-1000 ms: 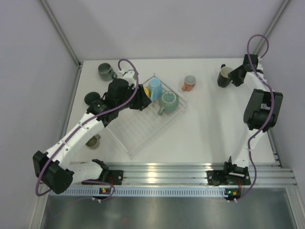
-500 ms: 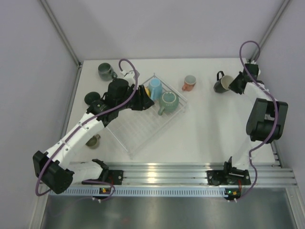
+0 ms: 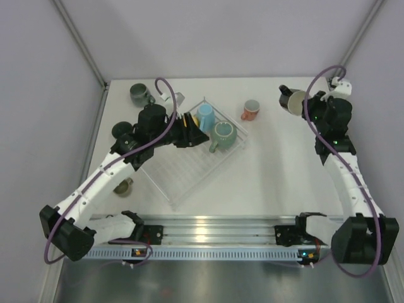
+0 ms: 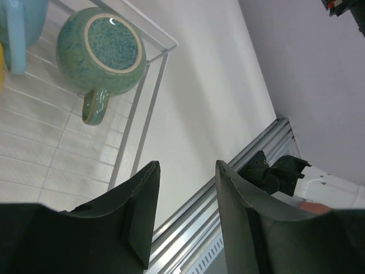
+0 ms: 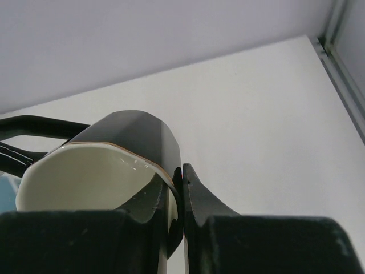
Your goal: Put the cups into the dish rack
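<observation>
The clear dish rack [image 3: 183, 172] lies at the centre left. A light blue mug [image 3: 205, 115] and an upside-down teal-green mug [image 3: 223, 134] sit in its far end. A bit of a yellow mug [image 3: 187, 119] shows beside my left gripper [image 3: 197, 132], which hovers open and empty over the rack. The left wrist view shows the teal-green mug [image 4: 108, 48], the light blue mug [image 4: 23, 23] and the rack wall [image 4: 145, 97]. My right gripper [image 3: 307, 104] is shut on the rim of the black, cream-lined mug [image 3: 291, 100], held tilted above the table at the far right; this mug also fills the right wrist view [image 5: 131, 137].
A salmon pink mug [image 3: 250, 110] stands on the table right of the rack. A dark grey-green mug [image 3: 139, 95] is at the far left corner. A dark mug [image 3: 121, 130] sits partly under my left arm, and a small olive mug [image 3: 123, 186] is left of the rack.
My right arm has swung over and carried the black mug up and a little left, tilting it. My left gripper has shifted slightly right over the rack.
</observation>
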### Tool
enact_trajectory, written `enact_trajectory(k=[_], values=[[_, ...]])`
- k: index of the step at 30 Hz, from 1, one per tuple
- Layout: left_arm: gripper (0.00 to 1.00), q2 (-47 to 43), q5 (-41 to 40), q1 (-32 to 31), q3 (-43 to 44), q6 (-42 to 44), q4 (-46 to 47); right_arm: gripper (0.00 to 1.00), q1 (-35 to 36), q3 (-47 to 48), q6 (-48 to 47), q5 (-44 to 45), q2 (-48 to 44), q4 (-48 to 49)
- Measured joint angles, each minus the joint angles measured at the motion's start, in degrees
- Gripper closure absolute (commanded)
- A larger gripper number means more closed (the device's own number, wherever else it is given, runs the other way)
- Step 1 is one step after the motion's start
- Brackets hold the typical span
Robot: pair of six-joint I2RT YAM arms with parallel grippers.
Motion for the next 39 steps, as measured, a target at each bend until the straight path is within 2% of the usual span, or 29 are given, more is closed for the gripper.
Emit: enact_trajectory(k=[8, 17, 23, 32, 39], values=[[0.49, -1.70, 6.36, 0.00, -0.24, -5.11, 4.35, 1.00, 16.48, -6.21, -11.21, -0.61, -13.84, 5.90], [0.44, -1.73, 17.46, 0.00, -2.95, -13.92, 12.13, 1.00, 25.64, -17.73, -27.32, -2.58, -23.71, 15.10], [0.37, -1.68, 23.87, 0.00, -5.64, -20.74, 20.02, 1.00, 31.36, -22.34, -35.60, -5.90, -24.61, 19.21], [0.36, 0.46, 29.20, 0.00, -9.29, -26.56, 24.20, 1.00, 40.33, -22.97, -44.35, -6.40, -25.38, 24.94], [0.36, 2.08, 32.54, 0.00, -12.15, -32.89, 31.19, 1.00, 46.93, -22.97, -50.03, -5.01, -24.39, 28.48]])
